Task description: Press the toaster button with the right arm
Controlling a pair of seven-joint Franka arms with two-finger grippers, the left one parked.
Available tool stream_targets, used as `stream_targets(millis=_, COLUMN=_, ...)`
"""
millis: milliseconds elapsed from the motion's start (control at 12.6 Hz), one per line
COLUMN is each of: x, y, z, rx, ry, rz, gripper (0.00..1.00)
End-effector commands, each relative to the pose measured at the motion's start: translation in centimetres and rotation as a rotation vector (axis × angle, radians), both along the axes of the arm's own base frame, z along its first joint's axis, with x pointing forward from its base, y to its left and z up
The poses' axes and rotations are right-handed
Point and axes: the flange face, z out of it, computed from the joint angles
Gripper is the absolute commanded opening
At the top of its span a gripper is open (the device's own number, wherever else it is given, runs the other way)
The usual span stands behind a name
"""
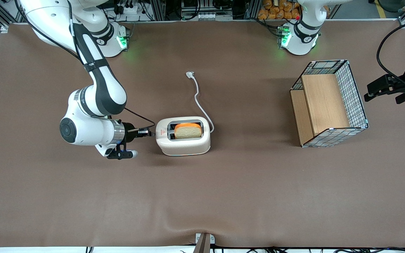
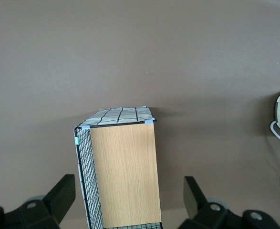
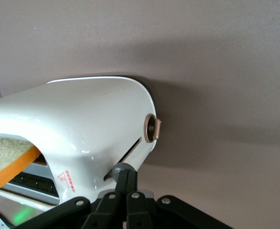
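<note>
The cream-white toaster (image 1: 185,147) stands mid-table with a slice of bread (image 1: 187,130) sticking up out of one slot. My right arm (image 1: 97,80) reaches steeply down, and its gripper (image 1: 149,133) is at the toaster's short end. In the right wrist view the gripper (image 3: 129,174) is shut, fingers pressed together with nothing between them. Their tips touch the small grey rounded toaster button (image 3: 119,169), which sits in the slit of the toaster (image 3: 92,119) end. A round tan-rimmed dial (image 3: 152,129) sticks out beside that slit. The bread (image 3: 6,160) shows its orange crust.
The toaster's white cord (image 1: 199,102) runs away from the front camera to a loose plug (image 1: 190,74). A wire basket with wooden panels (image 1: 329,103) stands toward the parked arm's end of the table, also in the left wrist view as the basket (image 2: 123,171).
</note>
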Motion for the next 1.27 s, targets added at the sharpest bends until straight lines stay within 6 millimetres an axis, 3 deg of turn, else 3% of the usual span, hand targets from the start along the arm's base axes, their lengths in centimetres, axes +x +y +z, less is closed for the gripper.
stream_targets(millis=0, x=-0.3, y=0.9, z=-0.9, rx=0.012, ry=-0.013, rz=-0.005, gripper=0.00)
stream_targets(millis=1189, x=-0.7, y=1.5, z=-4.6, rx=0.009, ry=-0.052, rz=0.019, gripper=0.00)
